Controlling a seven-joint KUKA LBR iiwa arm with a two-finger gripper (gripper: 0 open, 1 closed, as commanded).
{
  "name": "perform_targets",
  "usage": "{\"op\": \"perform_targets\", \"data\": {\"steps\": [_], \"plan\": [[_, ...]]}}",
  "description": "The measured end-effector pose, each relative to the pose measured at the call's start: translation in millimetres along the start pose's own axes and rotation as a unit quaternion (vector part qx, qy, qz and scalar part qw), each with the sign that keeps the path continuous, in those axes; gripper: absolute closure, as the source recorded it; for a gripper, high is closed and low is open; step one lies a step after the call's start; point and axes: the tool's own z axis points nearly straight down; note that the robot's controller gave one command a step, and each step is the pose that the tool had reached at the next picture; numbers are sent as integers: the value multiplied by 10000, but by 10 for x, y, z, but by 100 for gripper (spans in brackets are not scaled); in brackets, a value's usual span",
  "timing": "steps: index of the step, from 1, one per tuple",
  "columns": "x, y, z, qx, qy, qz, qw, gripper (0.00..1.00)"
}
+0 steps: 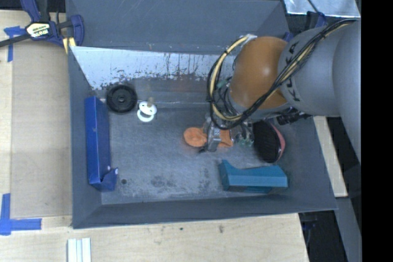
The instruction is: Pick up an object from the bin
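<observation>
**Reference landmark:** the wedge-shaped blue block (253, 177), lying flat on the floor of the grey metal bin (184, 27) near its front wall, right of centre.

**Arm and gripper.** The arm enters from the right. Its grey body (334, 70) and rounded orange-brown wrist cover (261, 73), looped with black and yellow cables, stand over the bin floor behind the blue block. The gripper (213, 139) is down at floor level, just behind the left end of the blue block. It cannot be determined from this view whether the gripper is open or closed.

**Object at the gripper.** A flat orange piece (195, 137) of rounded outline lies on the floor just behind and to the left of the blue block. The gripper is directly at it: orange surface shows on both the left and the right of the gripper tip. Whether the orange piece is actually gripped cannot be determined.

**Other contents, located from the blue block:**
- Black oval object (268, 141) with a red edge: just behind the right end.
- Small white ring-shaped part (146, 111): well apart, to the left and rear.
- Round black wheel (121, 98): just beyond the white ring-shaped part, further left.
- Long blue bar (93, 138): far left, lying along the left wall.
</observation>
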Motion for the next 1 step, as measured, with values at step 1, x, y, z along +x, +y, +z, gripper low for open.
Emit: {"op": "perform_targets", "data": {"steps": [1], "plan": [[0, 0, 0, 0, 0, 0, 10000, 100]]}}
